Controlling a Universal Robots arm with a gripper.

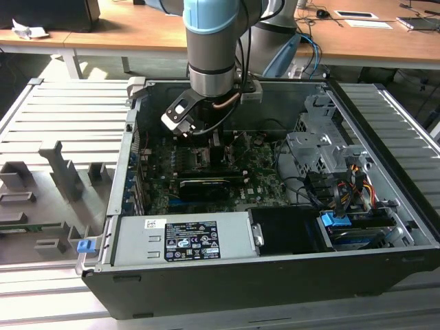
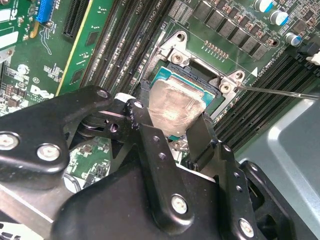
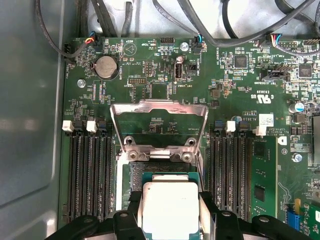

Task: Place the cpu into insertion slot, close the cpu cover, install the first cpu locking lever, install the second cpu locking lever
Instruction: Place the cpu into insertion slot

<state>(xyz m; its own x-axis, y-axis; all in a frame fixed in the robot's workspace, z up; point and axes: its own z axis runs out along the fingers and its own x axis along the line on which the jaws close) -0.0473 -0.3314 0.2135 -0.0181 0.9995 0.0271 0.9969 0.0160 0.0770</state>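
Observation:
The cpu [image 2: 172,105], a silvery square chip, sits between the black fingers [image 2: 200,135] of my gripper [image 2: 172,120], which is shut on it. It is level over the insertion slot [image 2: 196,71], whose dark socket edge and metal rim show beyond the chip. In the first wrist view the cpu [image 3: 170,205] hangs low at the insertion slot [image 3: 157,167], and the cpu cover [image 3: 159,106] stands swung up and open behind it. A thin locking lever [image 2: 280,91] sticks out sideways from the socket corner. In the exterior view my gripper [image 1: 206,141] reaches down into the case onto the green board.
Long black memory slots [image 3: 90,175] flank the socket on both sides. A black card [image 1: 204,187] lies across the board, with the power supply [image 1: 185,237] in front. Drive cage and cables [image 1: 330,165] fill the exterior view's right. A grey fixture tray [image 1: 55,179] lies outside the case.

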